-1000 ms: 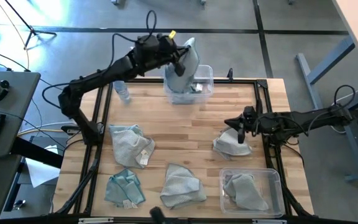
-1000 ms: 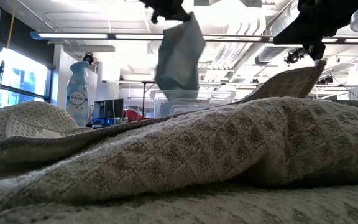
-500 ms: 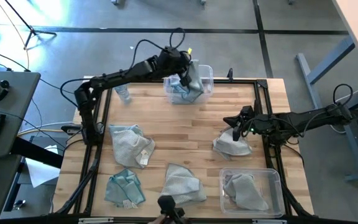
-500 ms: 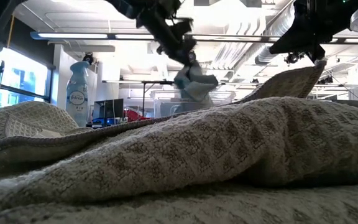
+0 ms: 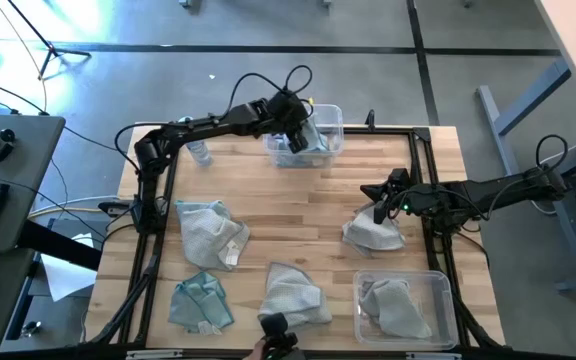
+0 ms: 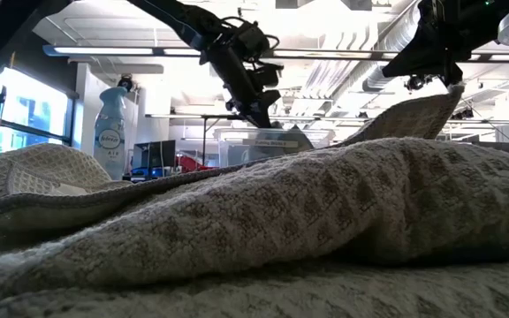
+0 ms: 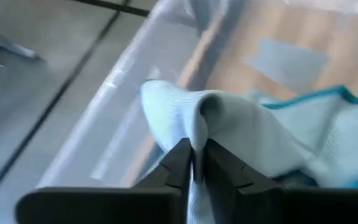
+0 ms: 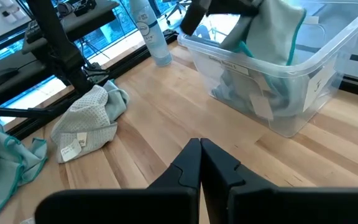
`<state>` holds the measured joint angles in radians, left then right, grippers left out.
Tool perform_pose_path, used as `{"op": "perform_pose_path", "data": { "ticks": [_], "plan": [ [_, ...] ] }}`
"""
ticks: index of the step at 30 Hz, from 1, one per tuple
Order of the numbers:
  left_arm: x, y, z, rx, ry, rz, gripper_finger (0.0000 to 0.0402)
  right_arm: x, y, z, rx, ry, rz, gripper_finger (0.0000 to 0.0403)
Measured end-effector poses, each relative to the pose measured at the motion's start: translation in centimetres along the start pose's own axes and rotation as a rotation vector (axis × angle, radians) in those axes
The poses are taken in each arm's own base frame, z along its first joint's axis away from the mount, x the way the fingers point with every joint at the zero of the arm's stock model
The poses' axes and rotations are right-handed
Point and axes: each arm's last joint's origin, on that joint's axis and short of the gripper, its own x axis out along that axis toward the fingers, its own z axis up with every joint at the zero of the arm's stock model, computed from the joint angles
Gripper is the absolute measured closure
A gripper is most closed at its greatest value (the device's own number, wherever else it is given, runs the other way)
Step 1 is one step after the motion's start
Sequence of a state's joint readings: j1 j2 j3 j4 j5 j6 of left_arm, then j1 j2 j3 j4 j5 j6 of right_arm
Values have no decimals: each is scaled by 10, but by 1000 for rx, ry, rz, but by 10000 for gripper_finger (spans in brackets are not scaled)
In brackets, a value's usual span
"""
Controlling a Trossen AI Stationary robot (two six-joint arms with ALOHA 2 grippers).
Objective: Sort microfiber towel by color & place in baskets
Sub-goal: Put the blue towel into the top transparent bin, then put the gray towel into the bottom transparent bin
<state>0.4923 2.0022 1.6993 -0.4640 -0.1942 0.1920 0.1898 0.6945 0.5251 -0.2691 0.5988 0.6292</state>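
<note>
A wooden bench [image 5: 298, 215] in a black frame stands on a grey floor, with a desk [image 5: 8, 190] carrying a keyboard beyond its left edge. On the bench's left side a pale grey towel [image 5: 211, 232] lies crumpled, and nearer the front edge a blue-teal towel [image 5: 200, 302] lies apart from it. A spray bottle [image 5: 197, 148] stands at the far left corner.

The left arm reaches across the far edge to the far basket [image 5: 328, 125], a clear bin at the back middle of the bench. The left gripper [image 7: 194, 163] is just above that bin, its fingers [image 7: 178, 163] pressed on a fold of a light blue towel [image 7: 260, 134], which drapes onto other blue cloths already lying in the bin.

At the front middle another grey towel [image 5: 293, 295] lies bunched. To its right, a fourth grey towel [image 5: 371, 233] rests on the bench with the right gripper [image 5: 381, 208] well above its upper corner. In the right wrist view its fingers [image 8: 190, 163] look pressed together, and the towel lies out of that view.

At the front right corner stands the near basket [image 5: 438, 285], holding one grey cloth [image 5: 393, 305].
</note>
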Motion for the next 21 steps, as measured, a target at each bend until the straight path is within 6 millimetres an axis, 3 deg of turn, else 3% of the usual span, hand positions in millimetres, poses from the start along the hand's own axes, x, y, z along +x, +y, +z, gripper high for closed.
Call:
{"op": "perform_pose_path", "data": {
  "ticks": [9,21],
  "plan": [
    [-9,-1,-1,1,28,-19,281,0,0,0,-2,1,-2,403],
    [-84,-10,26,-54,-128,-21,271,0,-2,-3,-3,25,-14,403]
  ]
}}
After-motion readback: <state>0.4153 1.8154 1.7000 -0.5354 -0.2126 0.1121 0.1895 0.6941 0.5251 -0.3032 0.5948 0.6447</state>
